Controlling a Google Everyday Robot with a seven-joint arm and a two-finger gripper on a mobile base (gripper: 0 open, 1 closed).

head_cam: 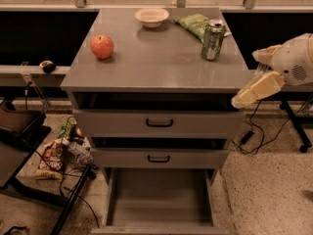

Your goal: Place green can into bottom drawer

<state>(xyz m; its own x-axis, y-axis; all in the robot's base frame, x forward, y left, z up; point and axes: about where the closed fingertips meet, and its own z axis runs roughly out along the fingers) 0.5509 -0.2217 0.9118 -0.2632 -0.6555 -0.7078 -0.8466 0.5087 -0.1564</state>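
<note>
green can stands upright at the right rear of the cabinet top, just beside a green chip bag. bottom drawer is pulled out below. gripper hangs off the cabinet's right edge, fingers spread, gripping nothing, apart from the can.

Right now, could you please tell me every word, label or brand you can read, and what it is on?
None legible.
green can: pale markings, too blurred to read.
chip bag: print too blurred.
end effector, right of the cabinet top: no lettering seen.
</note>
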